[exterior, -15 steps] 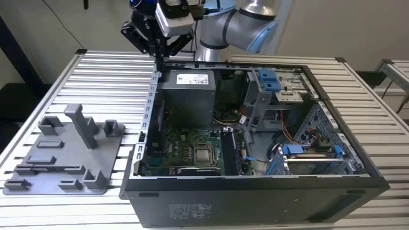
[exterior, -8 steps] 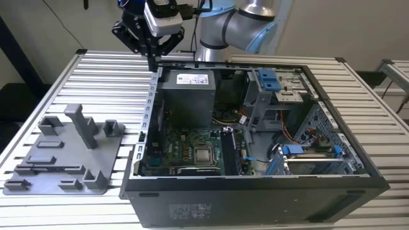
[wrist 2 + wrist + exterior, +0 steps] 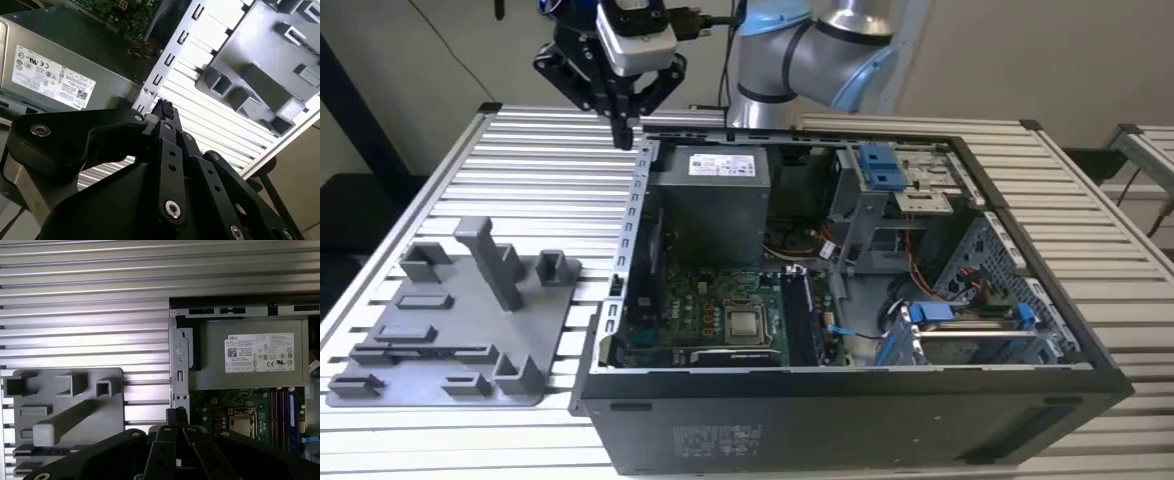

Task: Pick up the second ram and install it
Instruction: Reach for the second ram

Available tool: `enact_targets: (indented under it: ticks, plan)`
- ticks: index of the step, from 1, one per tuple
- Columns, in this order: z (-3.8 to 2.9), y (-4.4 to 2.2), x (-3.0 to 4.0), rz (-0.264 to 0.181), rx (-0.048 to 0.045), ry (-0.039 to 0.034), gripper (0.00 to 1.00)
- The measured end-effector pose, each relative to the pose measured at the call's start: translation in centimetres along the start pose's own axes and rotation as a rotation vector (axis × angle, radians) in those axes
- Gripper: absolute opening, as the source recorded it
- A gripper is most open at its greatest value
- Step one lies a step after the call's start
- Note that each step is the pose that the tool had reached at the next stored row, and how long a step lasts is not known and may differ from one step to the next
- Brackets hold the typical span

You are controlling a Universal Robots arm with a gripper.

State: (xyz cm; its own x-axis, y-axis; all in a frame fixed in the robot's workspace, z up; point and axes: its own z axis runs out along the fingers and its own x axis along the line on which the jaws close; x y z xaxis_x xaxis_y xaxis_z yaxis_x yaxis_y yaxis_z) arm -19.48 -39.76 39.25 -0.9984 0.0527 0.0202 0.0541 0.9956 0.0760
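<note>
My gripper [image 3: 627, 130] hangs over the back corner of the open computer case [image 3: 635, 200], on the exterior view's left, well above the table. Its black fingers [image 3: 162, 109] are pressed together with nothing between them, as both wrist views show [image 3: 177, 415]. The grey fixture tray [image 3: 454, 340] lies on the table to the exterior view's left of the case. A thin dark strip [image 3: 434, 351] sits in the tray's long slot; I cannot tell whether it is the second ram. Dark memory slots [image 3: 801, 315] run beside the silver processor [image 3: 747, 323] on the motherboard.
The grey power supply [image 3: 710, 190] with a white label stands inside the case near my gripper. Blue drive brackets [image 3: 881, 165] and cables [image 3: 947, 300] fill the case on the exterior view's right. The slatted metal table [image 3: 534, 170] is bare between tray and gripper.
</note>
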Motion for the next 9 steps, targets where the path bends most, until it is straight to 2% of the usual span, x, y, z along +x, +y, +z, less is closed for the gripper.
enact_targets:
  ticks: [9]
  plan:
    - [0.03,-0.02,1.77,-0.015,0.0004,0.0011,0.11]
